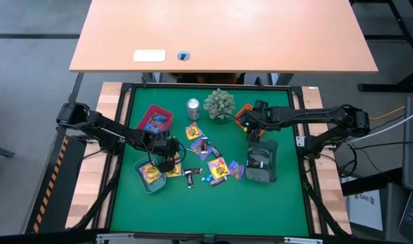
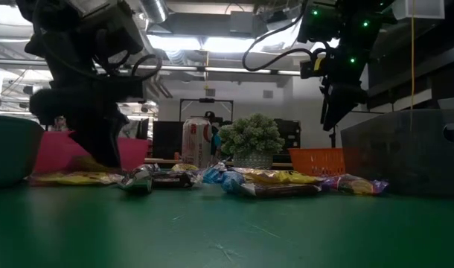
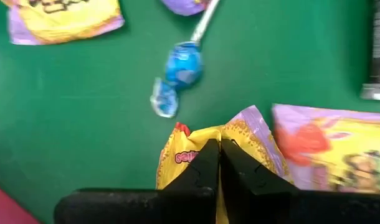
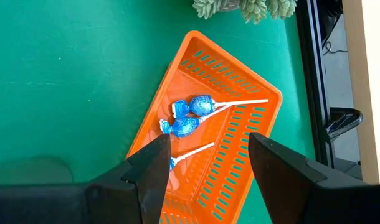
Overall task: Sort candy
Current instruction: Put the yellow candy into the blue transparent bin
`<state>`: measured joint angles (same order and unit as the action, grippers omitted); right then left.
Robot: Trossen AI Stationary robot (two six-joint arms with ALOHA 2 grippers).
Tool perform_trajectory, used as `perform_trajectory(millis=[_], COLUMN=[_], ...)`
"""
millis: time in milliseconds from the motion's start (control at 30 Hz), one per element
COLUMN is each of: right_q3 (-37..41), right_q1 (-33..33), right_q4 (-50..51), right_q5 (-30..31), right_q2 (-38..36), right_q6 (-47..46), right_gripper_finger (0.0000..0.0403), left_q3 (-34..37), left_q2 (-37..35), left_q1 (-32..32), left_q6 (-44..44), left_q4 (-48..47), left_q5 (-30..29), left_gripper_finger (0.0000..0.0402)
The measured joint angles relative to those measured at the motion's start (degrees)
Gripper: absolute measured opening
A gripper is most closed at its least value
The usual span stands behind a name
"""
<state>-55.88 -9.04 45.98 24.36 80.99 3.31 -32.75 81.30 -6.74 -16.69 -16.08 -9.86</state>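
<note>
Clenched tight, the left gripper's fingers (image 3: 216, 168) pinch the crinkled edge of a yellow packet (image 3: 240, 140) lying on the green mat (image 1: 213, 210), beside another yellow packet (image 3: 336, 152) and near a blue-wrapped lollipop (image 3: 177, 71). Seen from above, the left gripper (image 1: 168, 163) sits near the mat's left edge, just beside a grey-green bowl (image 1: 144, 183) that holds more yellow packets. More candy (image 1: 218, 169) is scattered across the middle of the mat, and a red tray (image 1: 155, 119) toward the far left corner also carries some. Spread apart and holding nothing, the right gripper (image 4: 209, 162) hovers above an orange basket (image 4: 252, 118) containing blue lollipops (image 4: 196, 106), near the far edge beside a green spiky plant (image 1: 219, 103) and a silver can (image 1: 193, 107).
</note>
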Motion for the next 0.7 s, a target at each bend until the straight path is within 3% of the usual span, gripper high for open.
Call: perform_trajectory(millis=[400, 700], right_q3=[0.0, 0.0], right_q1=[0.0, 0.0], right_q4=[0.0, 0.0], right_q5=[0.0, 0.0], right_q2=[0.0, 0.0], right_q6=[0.0, 0.0], right_gripper_finger=[0.0216, 0.0216], left_q3=[0.0, -0.1], left_q2=[-7.0, -13.3], left_q1=[0.0, 0.0], left_q6=[-1.4, -4.9], left_q4=[0.5, -1.0], left_q5=[1.8, 16.6], left_gripper_finger=[0.0000, 0.0000])
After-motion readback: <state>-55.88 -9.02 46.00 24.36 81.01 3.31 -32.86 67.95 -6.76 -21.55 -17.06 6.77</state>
